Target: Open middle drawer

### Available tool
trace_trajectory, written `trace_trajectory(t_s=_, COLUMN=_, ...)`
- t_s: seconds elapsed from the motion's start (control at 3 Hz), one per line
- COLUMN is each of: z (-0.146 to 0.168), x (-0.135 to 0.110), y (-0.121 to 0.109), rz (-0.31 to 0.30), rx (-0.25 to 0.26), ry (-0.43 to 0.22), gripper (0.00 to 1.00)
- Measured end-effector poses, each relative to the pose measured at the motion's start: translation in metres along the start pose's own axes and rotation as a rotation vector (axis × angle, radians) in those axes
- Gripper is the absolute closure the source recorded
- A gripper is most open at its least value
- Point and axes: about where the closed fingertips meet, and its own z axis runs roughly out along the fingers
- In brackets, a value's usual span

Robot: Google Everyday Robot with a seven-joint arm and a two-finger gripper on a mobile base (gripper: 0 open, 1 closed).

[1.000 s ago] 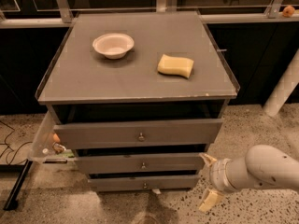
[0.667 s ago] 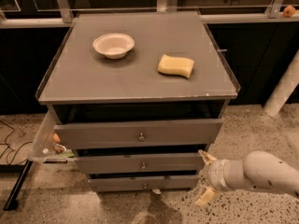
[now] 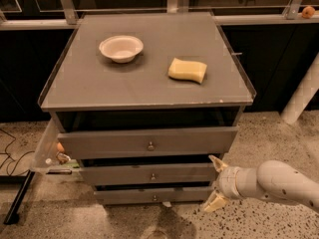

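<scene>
A grey cabinet holds three flat-fronted drawers, each with a small round metal knob. The middle drawer (image 3: 149, 174) sits between the wide top drawer (image 3: 147, 142) and the narrow bottom drawer (image 3: 154, 195); its knob (image 3: 153, 176) is at the centre of its front. All three fronts stand slightly out, stepped. My gripper (image 3: 213, 183) comes in from the lower right on a white arm. It is open, with one cream fingertip (image 3: 216, 161) by the middle drawer's right end and the other lower, by the bottom drawer. It holds nothing.
A white bowl (image 3: 121, 48) and a yellow sponge (image 3: 187, 69) lie on the cabinet top (image 3: 99, 83). A clear side bin (image 3: 50, 151) with small items hangs on the left. A black stand leg (image 3: 17, 200) and cables lie on the speckled floor at left. A white post (image 3: 304, 91) stands at right.
My gripper and arm have moved left, closer to the right ends of the middle and bottom drawers. The drawers have not moved.
</scene>
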Motion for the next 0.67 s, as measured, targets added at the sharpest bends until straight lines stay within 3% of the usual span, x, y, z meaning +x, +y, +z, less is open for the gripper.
trace_trajectory(t_s=0.67, z=0.033, x=-0.002, y=-0.008, rz=-0.079, rx=-0.004, ry=-0.037, gripper=0.0)
